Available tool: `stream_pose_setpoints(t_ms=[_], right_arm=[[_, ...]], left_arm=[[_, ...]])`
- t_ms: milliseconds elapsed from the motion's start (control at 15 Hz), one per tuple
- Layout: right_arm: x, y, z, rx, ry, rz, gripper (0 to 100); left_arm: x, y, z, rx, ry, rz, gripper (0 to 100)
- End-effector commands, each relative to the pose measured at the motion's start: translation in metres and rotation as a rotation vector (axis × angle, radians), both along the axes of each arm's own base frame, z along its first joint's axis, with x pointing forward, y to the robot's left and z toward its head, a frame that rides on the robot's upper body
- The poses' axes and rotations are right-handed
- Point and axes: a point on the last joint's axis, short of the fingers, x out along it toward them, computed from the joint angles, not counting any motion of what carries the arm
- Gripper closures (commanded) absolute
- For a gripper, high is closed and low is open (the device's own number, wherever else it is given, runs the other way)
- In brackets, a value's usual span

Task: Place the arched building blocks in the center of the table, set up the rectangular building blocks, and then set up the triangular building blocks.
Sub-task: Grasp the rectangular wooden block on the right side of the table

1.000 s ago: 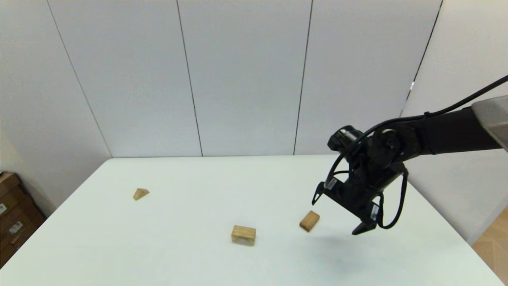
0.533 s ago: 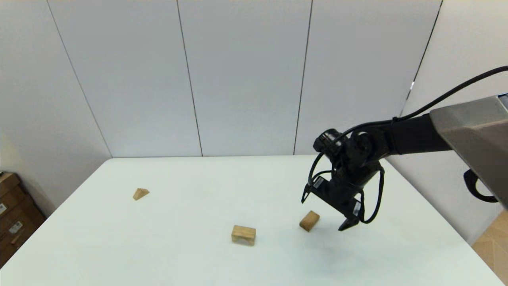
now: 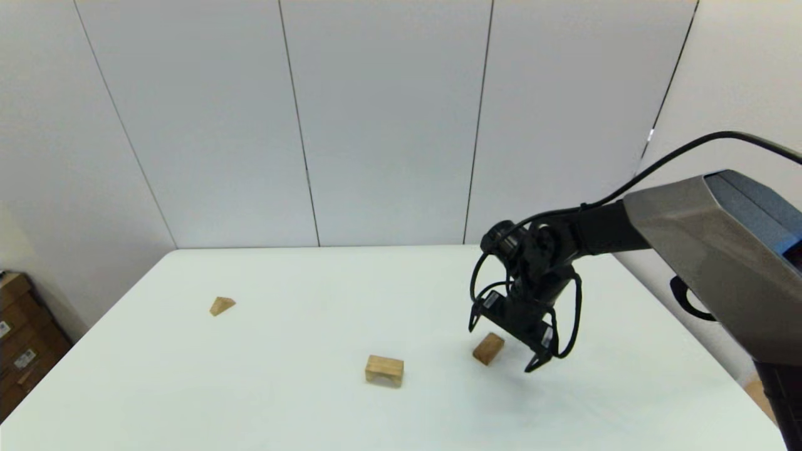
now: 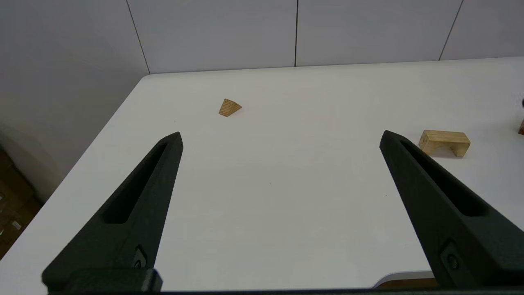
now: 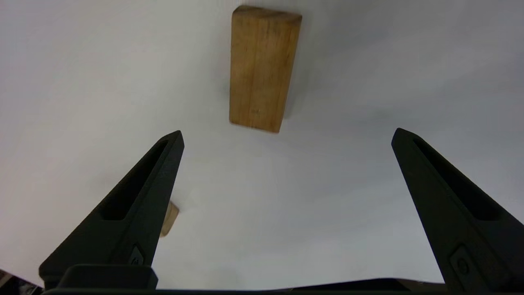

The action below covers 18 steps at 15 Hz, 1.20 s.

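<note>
Now the right gripper (image 3: 504, 342), jaws spread wide, is closing in over the flat tan rectangular wooden block (image 3: 488, 348) lying on the white worktop (image 3: 301, 401) (pickup looks imminent); the left gripper (image 4: 280, 139) is idling open.

A plain test room or lab, by the look of it. Bare grey wall panels (image 3: 376, 119) stand behind a white counter (image 3: 301, 401). Stacked cardboard boxes (image 3: 25, 338) sit on the floor beside it.
</note>
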Motion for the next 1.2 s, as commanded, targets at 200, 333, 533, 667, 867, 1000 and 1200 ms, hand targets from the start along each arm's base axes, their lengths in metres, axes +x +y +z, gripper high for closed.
stream_pose_setpoints(t_ms=[200,333,533,667,867,1000,1200], right_arm=[[0.008,0.004,-0.02,-0.015,0.028,-0.003,0],[0.009,0.004,-0.019,-0.025,0.023,-0.004,0],[0.011,0.006,-0.025,-0.06,0.019,-0.003,0],[0.009,0.006,-0.024,-0.073,0.037,0.0,0],[0.008,0.009,-0.025,-0.078,0.036,0.007,0],[0.008,0.009,-0.025,-0.078,0.036,0.007,0],[0.009,0.009,-0.025,-0.081,0.036,0.008,100]], left_arm=[[0.0,0.0,0.0,0.0,0.002,0.0,0],[0.0,0.0,0.0,0.0,0.0,0.0,0],[0.0,0.0,0.0,0.0,0.002,0.0,0],[0.0,0.0,0.0,0.0,0.0,0.0,0],[0.0,0.0,0.0,0.0,0.0,0.0,0],[0.0,0.0,0.0,0.0,0.0,0.0,0],[0.0,0.0,0.0,0.0,0.0,0.0,0]])
